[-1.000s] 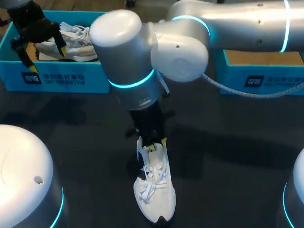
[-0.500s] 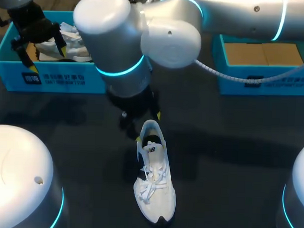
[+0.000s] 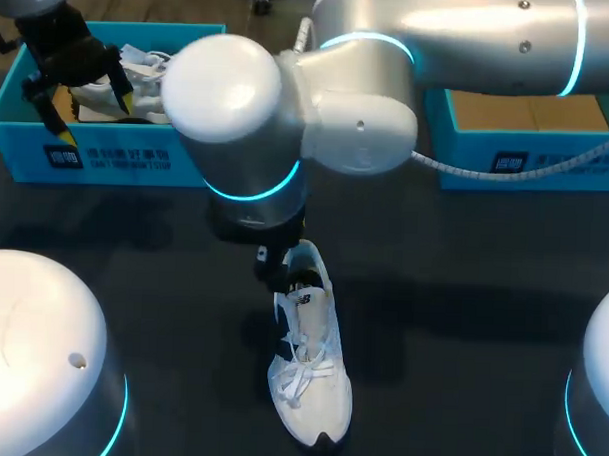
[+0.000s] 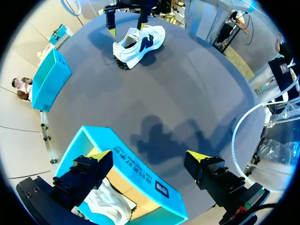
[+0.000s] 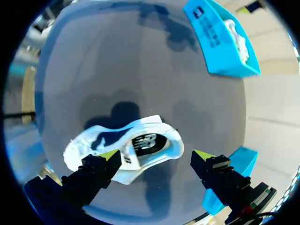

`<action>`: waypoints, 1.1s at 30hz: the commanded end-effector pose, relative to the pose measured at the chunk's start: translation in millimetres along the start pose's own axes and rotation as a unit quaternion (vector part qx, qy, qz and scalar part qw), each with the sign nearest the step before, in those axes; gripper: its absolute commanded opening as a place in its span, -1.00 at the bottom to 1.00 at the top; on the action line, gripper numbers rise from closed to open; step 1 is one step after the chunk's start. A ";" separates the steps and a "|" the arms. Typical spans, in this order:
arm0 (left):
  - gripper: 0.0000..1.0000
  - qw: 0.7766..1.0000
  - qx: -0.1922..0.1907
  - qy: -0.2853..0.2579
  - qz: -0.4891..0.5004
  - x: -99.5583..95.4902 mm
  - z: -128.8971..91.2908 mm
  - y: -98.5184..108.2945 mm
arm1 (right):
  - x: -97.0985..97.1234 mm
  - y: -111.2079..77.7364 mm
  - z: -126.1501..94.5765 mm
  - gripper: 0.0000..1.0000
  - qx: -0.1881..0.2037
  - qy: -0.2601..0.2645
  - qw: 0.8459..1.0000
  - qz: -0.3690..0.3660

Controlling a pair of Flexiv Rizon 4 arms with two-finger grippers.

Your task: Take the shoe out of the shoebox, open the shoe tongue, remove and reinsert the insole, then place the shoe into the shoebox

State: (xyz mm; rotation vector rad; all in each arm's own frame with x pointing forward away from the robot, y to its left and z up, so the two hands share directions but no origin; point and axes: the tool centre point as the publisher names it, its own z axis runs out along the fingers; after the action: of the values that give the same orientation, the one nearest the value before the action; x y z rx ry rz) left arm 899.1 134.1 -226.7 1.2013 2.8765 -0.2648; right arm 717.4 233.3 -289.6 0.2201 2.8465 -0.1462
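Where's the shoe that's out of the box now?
In the head view, the shoe lies at the table's middle, its heel just under the right gripper.

The table (image 3: pixel 458 413) is big, flat and dark grey, with a smooth plain top, and soft darker shadows (image 3: pixel 452 293) lie across its middle in wide, blurry patches that look almost black.

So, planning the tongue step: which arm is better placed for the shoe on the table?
Probably right: the right gripper hangs open over the shoe; the left gripper is away at a shoebox.
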 end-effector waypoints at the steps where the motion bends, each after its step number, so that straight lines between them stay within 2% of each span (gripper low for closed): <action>1: 1.00 1.000 -0.001 0.001 0.000 -0.5 -0.3 0.3 | -12.3 -12.4 14.8 1.00 -0.092 -0.007 0.988 -0.127; 8: 1.00 1.000 -0.001 0.001 0.000 -0.5 -0.3 0.3 | -24.2 -8.3 36.4 1.00 -0.113 0.008 0.985 -0.132; 12: 1.00 1.000 -0.001 0.001 0.000 -0.5 -0.3 0.3 | -30.9 -0.2 49.3 1.00 -0.091 0.026 0.988 -0.125; 20: 1.00 1.000 -0.001 0.001 0.000 -0.5 -0.3 0.3 | -41.0 9.6 59.3 1.00 -0.074 0.039 0.989 -0.126; 21: 1.00 1.000 -0.001 0.001 0.000 -0.5 -0.3 0.3 | -42.1 11.7 63.8 1.00 -0.062 0.045 0.988 -0.133; 28: 1.00 1.000 -0.001 0.001 0.000 -0.5 -0.3 0.3 | -45.6 15.7 83.0 1.00 -0.059 0.054 0.987 -0.138; 33: 1.00 1.000 -0.001 0.001 0.000 -0.5 -0.3 0.3 | -47.0 15.9 98.1 1.00 -0.072 0.058 0.985 -0.143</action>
State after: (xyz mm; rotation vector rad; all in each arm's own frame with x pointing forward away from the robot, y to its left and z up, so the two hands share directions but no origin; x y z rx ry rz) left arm 899.1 134.1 -226.6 1.2013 2.8765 -0.2646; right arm 786.4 230.5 -358.4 -0.2114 2.9680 0.0005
